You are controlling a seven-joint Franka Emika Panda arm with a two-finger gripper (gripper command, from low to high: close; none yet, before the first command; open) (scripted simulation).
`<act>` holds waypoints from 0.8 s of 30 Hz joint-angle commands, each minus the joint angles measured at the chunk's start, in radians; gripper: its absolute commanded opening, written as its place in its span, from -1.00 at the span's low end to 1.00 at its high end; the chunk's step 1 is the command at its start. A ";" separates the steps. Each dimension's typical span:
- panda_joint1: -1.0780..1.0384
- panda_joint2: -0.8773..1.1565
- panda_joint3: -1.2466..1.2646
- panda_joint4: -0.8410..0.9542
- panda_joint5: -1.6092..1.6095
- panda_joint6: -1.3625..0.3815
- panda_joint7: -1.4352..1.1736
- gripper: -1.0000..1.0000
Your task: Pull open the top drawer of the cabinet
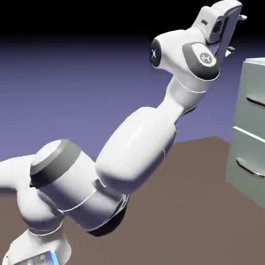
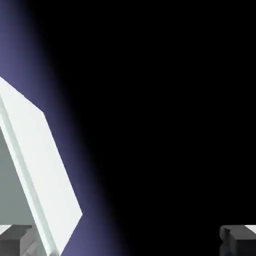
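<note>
Holds the gripper (image 1: 237,34) wide open above the matte brown surface (image 1: 202,207), with blocky grey fingertips (image 2: 15,241) well apart. Shows the smooth, boxy, pale grey-green cabinet (image 1: 257,61) below the gripper, toward the exterior view's right. Places the flat-fronted top drawer (image 1: 247,118) lower than the gripper and apart from it, with a thin, shiny dark bar handle (image 1: 256,102). Reaches up to the gripper with a glossy, rounded white arm (image 1: 137,150).

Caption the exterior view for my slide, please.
Robot arm raised, its open fingers beside a cabinet with two closed drawers.
</note>
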 commanded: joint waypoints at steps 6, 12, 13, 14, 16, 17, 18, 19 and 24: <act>0.192 -0.096 -0.123 0.108 -0.261 -0.048 -0.031 0.00; 0.384 -0.191 -0.247 0.217 -0.522 -0.095 -0.063 0.00; 0.416 -0.207 -0.267 0.235 -0.565 -0.103 -0.068 0.00; 0.442 -0.212 -0.276 0.263 -0.582 -0.098 -0.074 0.00; 0.486 -0.208 -0.276 0.336 -0.578 -0.070 -0.085 0.00; 0.508 -0.206 -0.277 0.372 -0.575 -0.056 -0.091 0.00; 0.530 -0.204 -0.277 0.408 -0.573 -0.041 -0.097 0.00; 0.551 -0.201 -0.277 0.444 -0.570 -0.027 -0.103 0.00; 0.597 -0.197 -0.277 0.520 -0.565 0.003 -0.115 -1.00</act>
